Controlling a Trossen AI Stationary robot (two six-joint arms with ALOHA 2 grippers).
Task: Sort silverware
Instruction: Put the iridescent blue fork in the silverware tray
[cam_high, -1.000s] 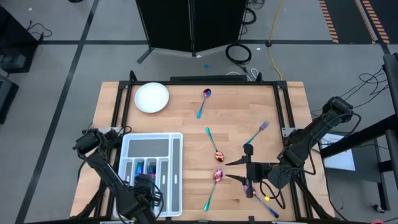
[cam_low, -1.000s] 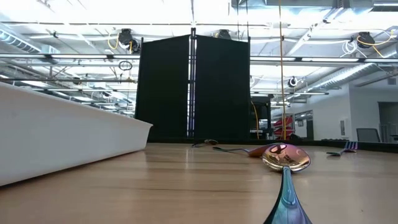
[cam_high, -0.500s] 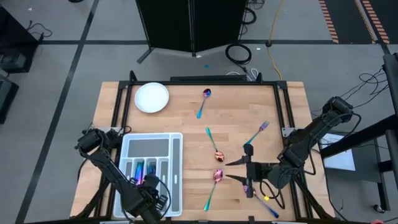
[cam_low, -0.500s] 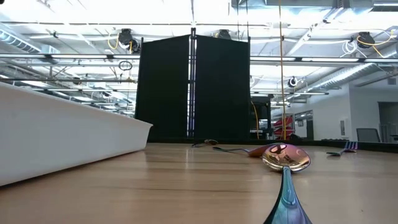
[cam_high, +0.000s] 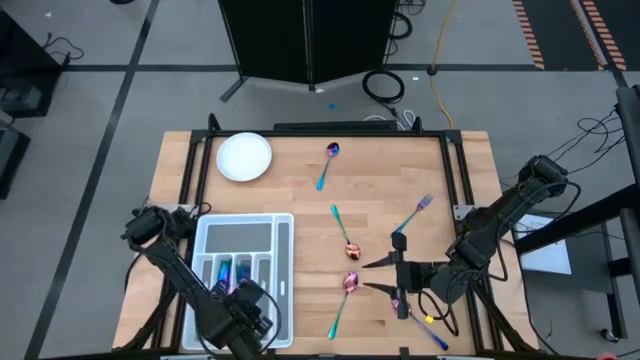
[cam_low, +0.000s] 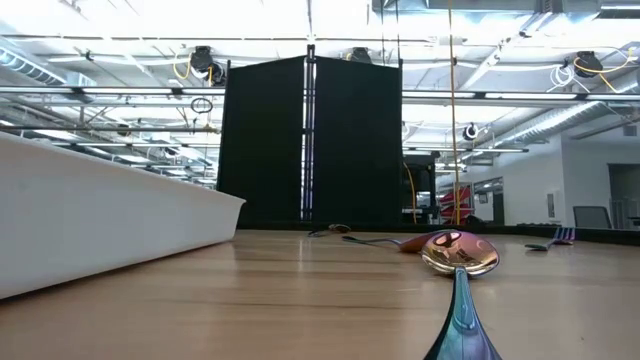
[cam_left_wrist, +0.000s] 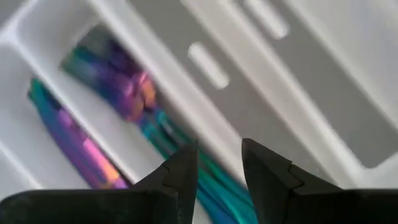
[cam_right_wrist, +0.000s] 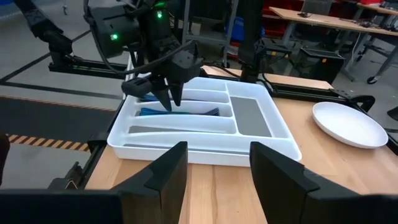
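The white compartment tray (cam_high: 284, 268) lies at the table's near left. Rainbow silverware (cam_left_wrist: 118, 93) lies in its narrow compartments (cam_high: 232, 268). My left gripper (cam_left_wrist: 217, 163) hangs open over the tray's near end (cam_high: 245, 296), fingers pointing down above teal handles (cam_left_wrist: 214, 186) and holding nothing. The right wrist view shows it too (cam_right_wrist: 166, 94). Loose spoons (cam_high: 327, 160) (cam_high: 345, 236) (cam_high: 343, 298) and a fork (cam_high: 415, 212) lie flat on the wood. My right gripper (cam_high: 378, 273) stands open at the near right, pointing toward the tray, with nothing between its fingers (cam_right_wrist: 217, 165).
A white round plate (cam_high: 244, 157) sits at the far left corner. More silverware (cam_high: 432, 324) lies under my right arm near the front edge. In the low view a spoon's bowl (cam_low: 460, 254) is close by and the tray wall (cam_low: 100, 225) rises at the left. Bare wood lies mid-table.
My left gripper has shifted a little toward the table's right edge, staying above the tray's near end. My right arm and the loose silverware have kept still.
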